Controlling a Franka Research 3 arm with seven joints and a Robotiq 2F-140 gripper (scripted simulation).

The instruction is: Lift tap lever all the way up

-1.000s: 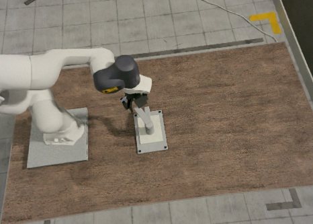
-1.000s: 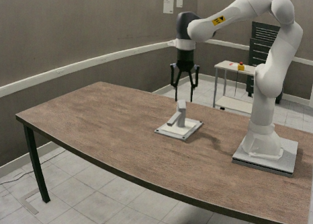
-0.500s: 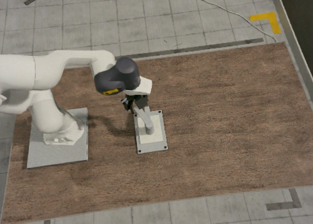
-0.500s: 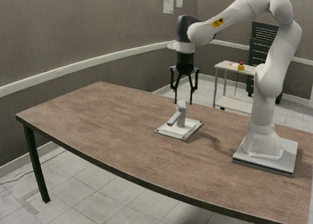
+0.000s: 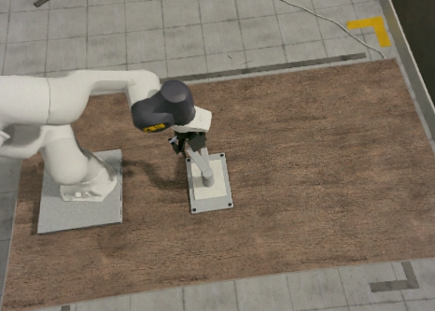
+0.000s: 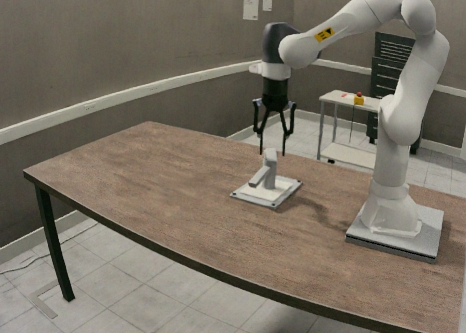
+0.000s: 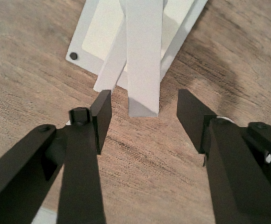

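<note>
The white tap (image 6: 269,170) stands on a pale square base plate (image 6: 267,190) in the middle of the wooden table. It has an upright bar and a shorter slanted arm (image 6: 258,177) that drops to one side. It also shows in the top view (image 5: 204,171). My gripper (image 6: 272,150) points straight down over the tap, open, with one finger on each side of the upright bar's top and a gap on both sides. In the wrist view the wide white bar (image 7: 143,60) ends between my two dark fingertips, touching neither.
My arm's base stands on a grey plate at the table's edge near the tap. Beyond the table are a small white side table (image 6: 350,103) and a dark cabinet (image 6: 387,58).
</note>
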